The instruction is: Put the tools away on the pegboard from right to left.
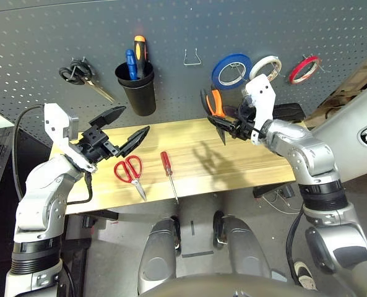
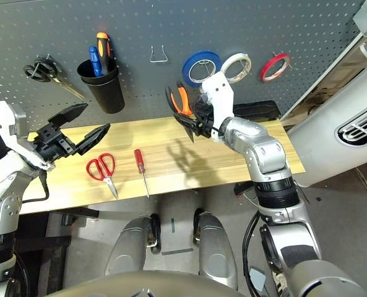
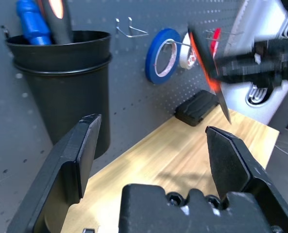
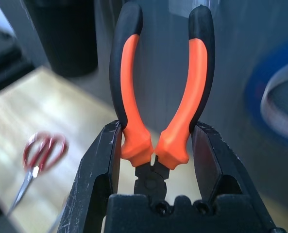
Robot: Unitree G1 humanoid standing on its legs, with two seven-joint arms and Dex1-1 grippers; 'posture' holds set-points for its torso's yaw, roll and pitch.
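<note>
Above the table's (image 1: 233, 151) back edge, your R gripper (image 4: 156, 141) has its jaws clamped on the orange-and-black pliers (image 4: 156, 111). Your L gripper's (image 3: 148, 145) jaws are wide apart w/ nothing between.

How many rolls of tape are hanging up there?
3, all on the pegboard, right of the black cup: a blue roll, then a white one, then a thin red one furthest right.
</note>
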